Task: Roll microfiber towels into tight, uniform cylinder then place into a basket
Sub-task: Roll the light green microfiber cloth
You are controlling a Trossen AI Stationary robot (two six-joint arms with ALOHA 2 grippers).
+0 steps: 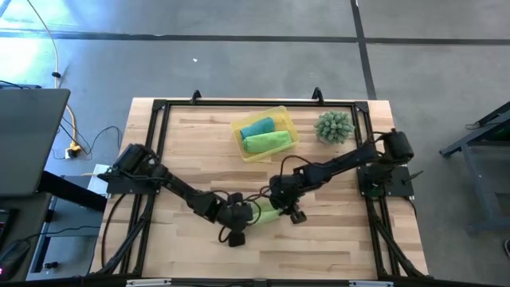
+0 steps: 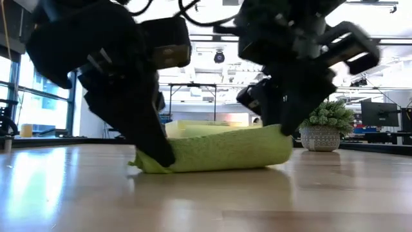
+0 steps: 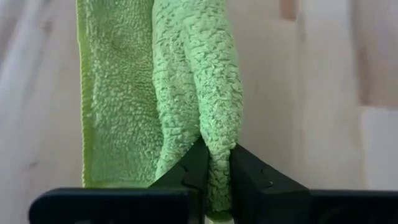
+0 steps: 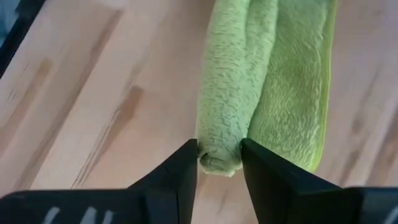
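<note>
Near towel: a lime-green towel (image 1: 266,212) lies on the wooden table (image 1: 335,247) toward the near edge, about midway between left and right, partly rolled, with a flat flap beside the roll.
Left gripper: the left gripper (image 3: 214,163) is at the towel's left end, its fingers pinched narrowly on the roll's tip.
Right gripper: the right gripper (image 4: 219,152) is at the towel's right end, its fingers set on either side of the roll's tip, touching it; whether they squeeze it I cannot tell.
Far basket: the yellow basket (image 1: 288,118) sits near the far edge, well apart from the grippers.
In the basket: a teal rolled towel (image 1: 256,127) and a lime-green rolled towel (image 1: 267,142) lie side by side.
Far right: a spiky green plant (image 1: 334,127) stands beside the basket.
Progress: two of three towels look finished. The third seems loosely rolled, so tightening it and carrying it to the basket remain.
</note>
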